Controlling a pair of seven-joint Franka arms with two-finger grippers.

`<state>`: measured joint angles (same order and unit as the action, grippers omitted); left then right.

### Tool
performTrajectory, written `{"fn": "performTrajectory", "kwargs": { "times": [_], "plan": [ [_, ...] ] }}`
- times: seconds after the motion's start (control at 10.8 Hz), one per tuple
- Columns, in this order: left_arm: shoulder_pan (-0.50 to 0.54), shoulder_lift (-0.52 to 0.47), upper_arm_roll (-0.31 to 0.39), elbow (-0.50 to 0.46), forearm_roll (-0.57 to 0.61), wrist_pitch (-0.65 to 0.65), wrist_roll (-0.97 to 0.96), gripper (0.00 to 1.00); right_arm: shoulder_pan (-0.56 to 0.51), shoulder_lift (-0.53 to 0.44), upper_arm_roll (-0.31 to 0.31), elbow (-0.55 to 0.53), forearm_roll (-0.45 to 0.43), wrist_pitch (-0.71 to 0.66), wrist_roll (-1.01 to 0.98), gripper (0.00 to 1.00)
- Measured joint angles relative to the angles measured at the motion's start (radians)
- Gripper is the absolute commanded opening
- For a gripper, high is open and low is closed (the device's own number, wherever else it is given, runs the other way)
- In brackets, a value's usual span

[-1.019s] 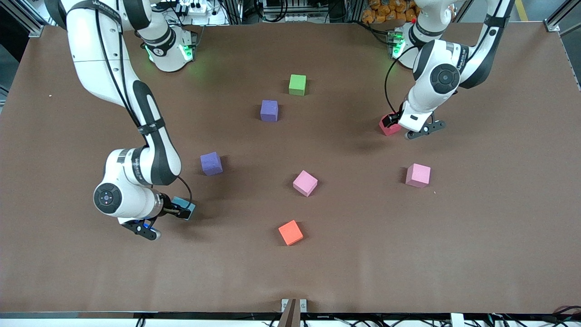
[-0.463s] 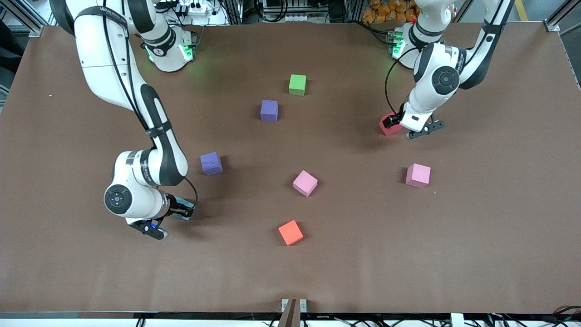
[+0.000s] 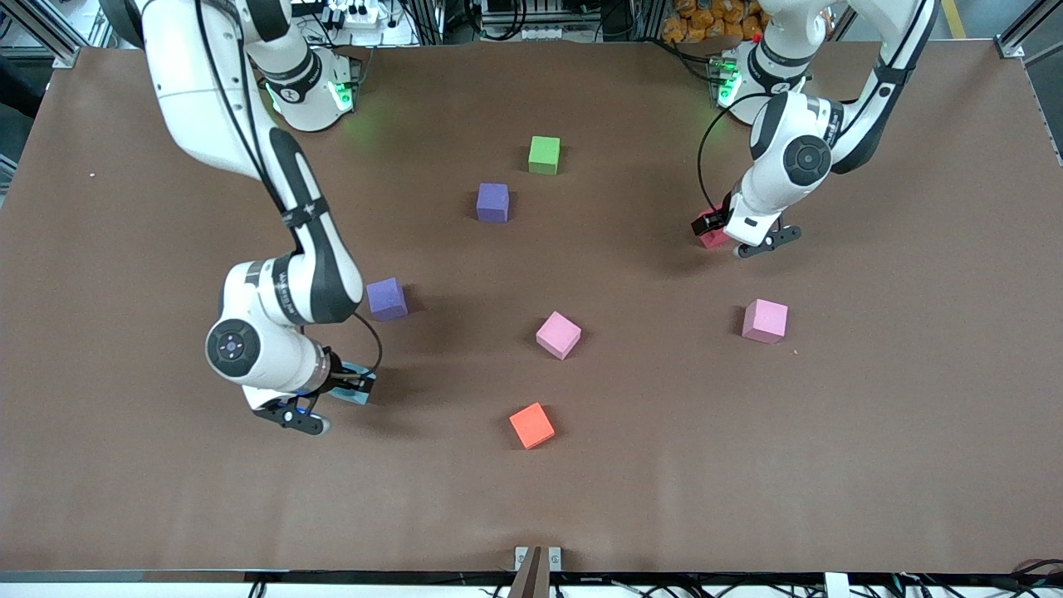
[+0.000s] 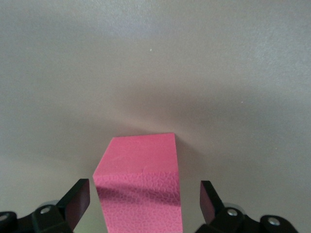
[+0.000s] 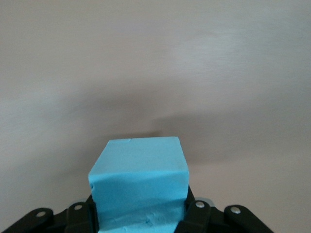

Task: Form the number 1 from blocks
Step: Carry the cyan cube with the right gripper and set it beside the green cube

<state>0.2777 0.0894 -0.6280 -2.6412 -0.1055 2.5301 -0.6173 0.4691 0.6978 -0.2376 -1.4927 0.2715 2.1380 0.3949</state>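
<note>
My left gripper (image 3: 708, 226) is open around the red block (image 3: 712, 239), which rests on the table; in the left wrist view the red block (image 4: 138, 179) sits between the fingers (image 4: 77, 196) with a gap on each side. My right gripper (image 3: 353, 384) is shut on the light blue block (image 3: 355, 395), its jaws pressed against the block (image 5: 138, 184) just over the table. Loose on the table lie the green block (image 3: 544, 154), two purple blocks (image 3: 492, 202) (image 3: 387, 299), two pink blocks (image 3: 558, 335) (image 3: 764, 321) and the orange block (image 3: 531, 425).
The brown table (image 3: 872, 457) has wide bare stretches along its edge nearest the front camera and at both ends. The arm bases stand at the edge farthest from that camera.
My right gripper has carried the light blue block a short way toward the left arm's end of the table. My left gripper has shifted slightly around the red block.
</note>
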Motion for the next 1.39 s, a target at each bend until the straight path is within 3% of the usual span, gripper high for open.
{"fn": "performTrajectory", "kwargs": {
  "times": [0.19,0.28,0.65,0.93,1.39],
  "plan": [
    [0.0,0.006,0.0,0.001,0.0,0.0,0.0,0.17,0.11,-0.048,-0.034,-0.001,0.0,0.001,0.0,0.42],
    [0.0,0.007,-0.001,0.002,0.0,0.001,0.0,0.02,0.17,-0.068,-0.051,-0.007,0.0,0.0,0.001,0.44],
    [-0.001,0.002,-0.003,0.049,0.0,0.009,0.001,0.0,0.381,-0.15,-0.063,-0.108,0.003,0.015,0.008,0.45],
    [-0.004,-0.003,-0.006,0.15,0.0,-0.027,0.027,0.0,0.541,-0.233,-0.054,-0.296,0.006,0.14,0.078,0.45],
    [-0.008,-0.009,-0.005,0.288,0.0,-0.133,0.128,0.0,0.757,-0.278,0.051,-0.463,0.007,0.274,0.468,0.45]
  ]
}}
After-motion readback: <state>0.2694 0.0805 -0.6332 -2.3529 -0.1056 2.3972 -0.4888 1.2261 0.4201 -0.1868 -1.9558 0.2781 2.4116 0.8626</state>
